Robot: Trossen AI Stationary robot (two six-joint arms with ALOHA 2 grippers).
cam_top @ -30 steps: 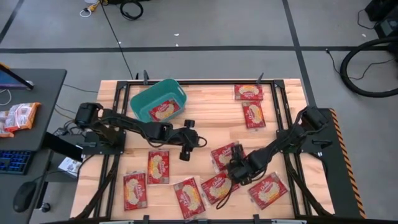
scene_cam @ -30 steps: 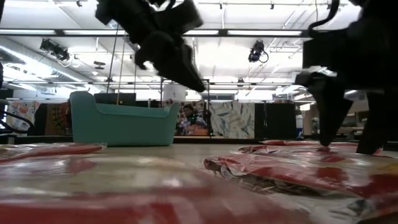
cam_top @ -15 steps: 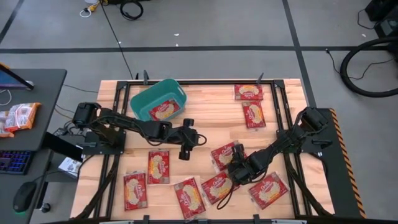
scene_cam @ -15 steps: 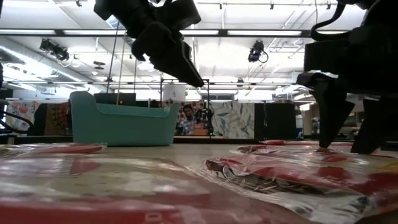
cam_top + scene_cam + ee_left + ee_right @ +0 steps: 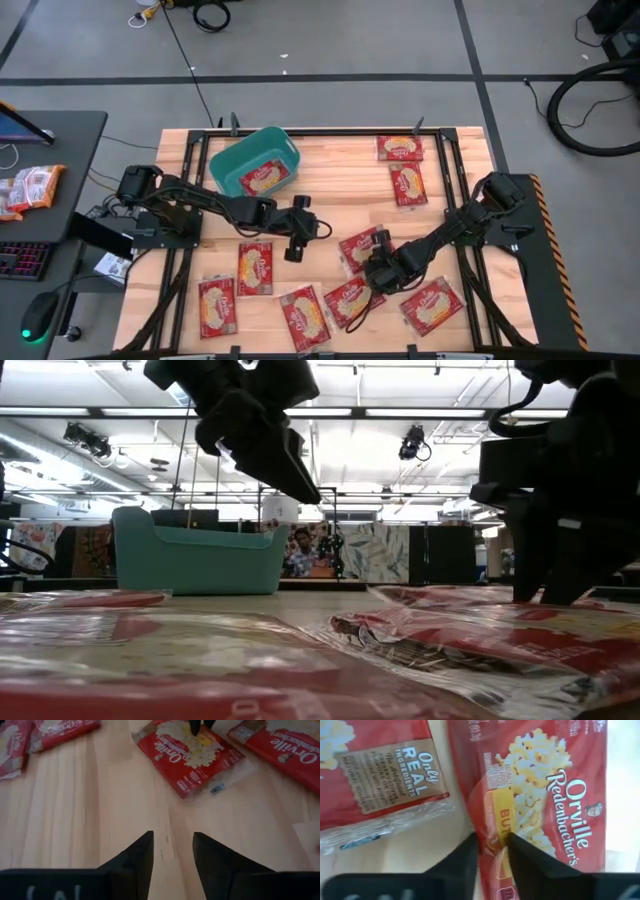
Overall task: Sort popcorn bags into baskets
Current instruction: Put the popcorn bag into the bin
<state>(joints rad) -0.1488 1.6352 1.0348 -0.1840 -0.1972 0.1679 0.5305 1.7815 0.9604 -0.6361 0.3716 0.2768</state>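
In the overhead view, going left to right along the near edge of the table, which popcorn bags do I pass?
Far-left popcorn bag → second bag → third bag, with the right gripper just beyond its far corner → rightmost bag.

The left arm reaches from nine o'clock toward the middle of the worktop; its left gripper [image 5: 296, 240] hangs above the surface, dark fingers [image 5: 136, 859] parted with nothing between them. The right arm stretches from three o'clock toward five; its right gripper [image 5: 373, 277] is down low, fingers [image 5: 522, 851] nearly together.
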